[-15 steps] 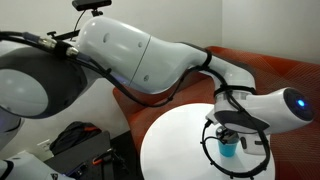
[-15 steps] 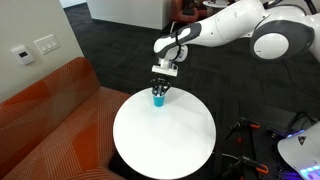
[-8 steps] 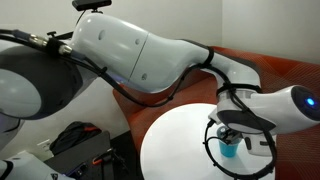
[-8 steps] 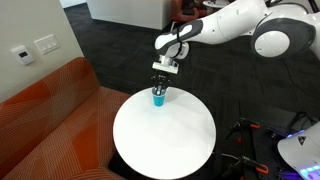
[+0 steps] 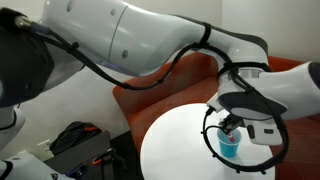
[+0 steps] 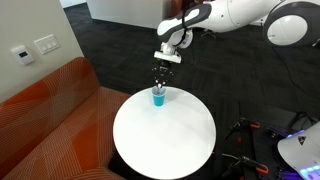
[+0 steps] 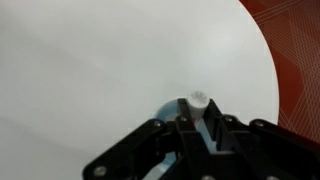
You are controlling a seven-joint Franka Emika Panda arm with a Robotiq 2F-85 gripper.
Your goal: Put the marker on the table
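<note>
Your gripper (image 6: 160, 76) hangs straight above the blue cup, jaws pointing down and drawn close together. In the wrist view they look clenched on a slim pale stick whose rounded end shows between them; I take that for the marker (image 7: 197, 101), though its colour is hard to read there.

Below you, the table (image 6: 165, 140) offers a wide white top, bare over its near and middle parts in both exterior views. The reddish-brown sofa (image 6: 50, 110) curves round its left side and plays no part.

In an exterior view the blue cup (image 6: 158, 97) stands upright by the table's far edge, right under the fingers. A thin pale line runs from the jaws down toward its mouth. The tip is not yet clear of the rim.

By my reading the grasp is made and the marker is partly out of the cup. What is left: raise until it is free, shift toward the bare near side, lower, and let go.
</note>
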